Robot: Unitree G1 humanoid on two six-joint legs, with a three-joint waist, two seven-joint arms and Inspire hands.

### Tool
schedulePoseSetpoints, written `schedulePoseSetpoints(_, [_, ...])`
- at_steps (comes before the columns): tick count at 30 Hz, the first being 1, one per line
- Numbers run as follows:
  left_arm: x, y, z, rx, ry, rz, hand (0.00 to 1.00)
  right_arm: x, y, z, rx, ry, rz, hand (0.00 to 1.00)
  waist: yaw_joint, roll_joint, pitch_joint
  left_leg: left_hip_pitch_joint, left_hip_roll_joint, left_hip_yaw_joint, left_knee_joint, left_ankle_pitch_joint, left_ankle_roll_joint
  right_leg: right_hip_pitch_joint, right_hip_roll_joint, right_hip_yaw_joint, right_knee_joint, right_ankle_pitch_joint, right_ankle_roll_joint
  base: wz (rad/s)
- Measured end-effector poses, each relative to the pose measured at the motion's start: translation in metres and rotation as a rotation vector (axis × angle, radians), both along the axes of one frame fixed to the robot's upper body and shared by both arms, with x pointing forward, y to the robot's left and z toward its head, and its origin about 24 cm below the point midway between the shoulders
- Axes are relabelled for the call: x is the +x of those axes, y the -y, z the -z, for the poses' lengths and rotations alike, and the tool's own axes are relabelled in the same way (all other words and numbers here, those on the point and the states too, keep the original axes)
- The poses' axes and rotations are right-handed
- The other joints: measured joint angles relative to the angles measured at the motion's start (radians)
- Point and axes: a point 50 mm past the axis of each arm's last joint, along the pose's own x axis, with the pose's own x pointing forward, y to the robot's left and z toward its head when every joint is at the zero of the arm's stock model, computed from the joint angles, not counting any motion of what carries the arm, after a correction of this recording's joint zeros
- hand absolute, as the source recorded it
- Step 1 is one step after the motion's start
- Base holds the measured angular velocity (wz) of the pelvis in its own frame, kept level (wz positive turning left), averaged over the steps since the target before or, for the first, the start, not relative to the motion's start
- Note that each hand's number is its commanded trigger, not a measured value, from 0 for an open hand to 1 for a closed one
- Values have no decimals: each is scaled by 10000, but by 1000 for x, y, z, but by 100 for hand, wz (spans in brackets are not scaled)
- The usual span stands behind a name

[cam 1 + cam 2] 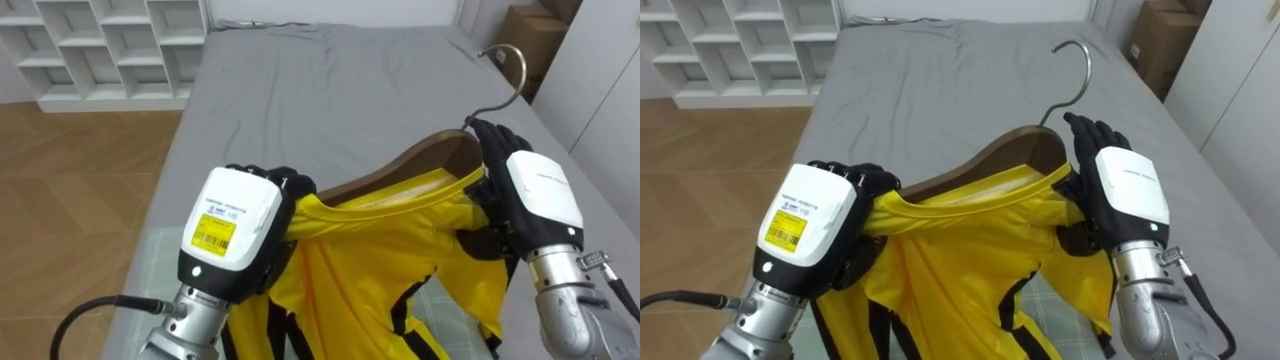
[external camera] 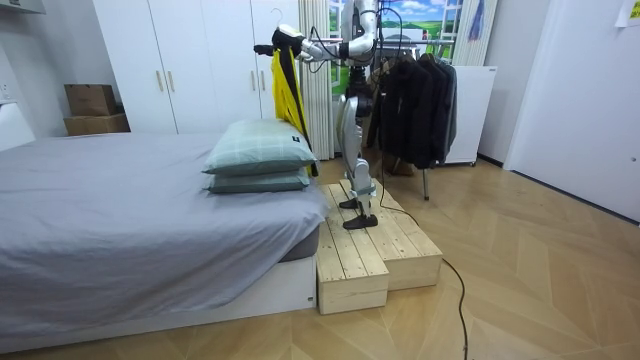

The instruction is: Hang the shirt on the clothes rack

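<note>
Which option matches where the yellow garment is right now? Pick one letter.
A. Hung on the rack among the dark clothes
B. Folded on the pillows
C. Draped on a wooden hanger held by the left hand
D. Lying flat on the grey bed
C: the yellow garment is draped on the wooden hanger, which the left hand holds at its left end above the grey bed.

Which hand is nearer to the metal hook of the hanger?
Right. The right hand is open beside the hanger just below the hook; the left hand grips the shirt at the hanger's far end.
</note>
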Motion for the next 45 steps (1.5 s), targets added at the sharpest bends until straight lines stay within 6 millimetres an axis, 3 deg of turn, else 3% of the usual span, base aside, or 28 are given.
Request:
schedulePoseSetpoints(1, [0,0,0,9,-5,1,100,0,0,0,0,-1,0,9,1,-4,0,-1,-1,-6,4,0,0,5,0,-7,0,0,0,0])
schedulePoseSetpoints(2, [0,0,0,15,-7,6,100,0,0,0,7,-4,0,56,-2,-6,-1,-2,1,-11,21,0,0,13,1,-7,0,0,0,0])
schedulePoseSetpoints(3, [1,0,-1,20,7,12,100,0,0,0,9,-4,0,56,-3,-5,-1,-2,1,-16,30,-1,0,20,2,-8,0,1,0,0])
schedulePoseSetpoints(4, [1,0,-1,21,13,14,100,0,0,0,9,-4,1,95,-2,-4,-2,-2,2,-16,32,-1,0,22,2,-8,0,1,0,0])
schedulePoseSetpoints(5, [1,0,-1,23,17,16,100,0,0,0,10,-4,2,100,-2,-4,-2,-1,3,-18,35,-1,0,26,3,-10,0,1,-1,0])
schedulePoseSetpoints(19, [3,0,-2,79,-64,3,100,-1,9,14,311,-831,301,100,4,0,-4,78,-3,-20,66,0,0,122,4,22,-3,7,-11,0])
schedulePoseSetpoints(45, [8,-10,-7,-486,-44,-889,100,0,6,11,683,-744,-131,100,-63,-6,-11,95,4,-13,69,0,0,132,8,104,-2,11,-16,0])
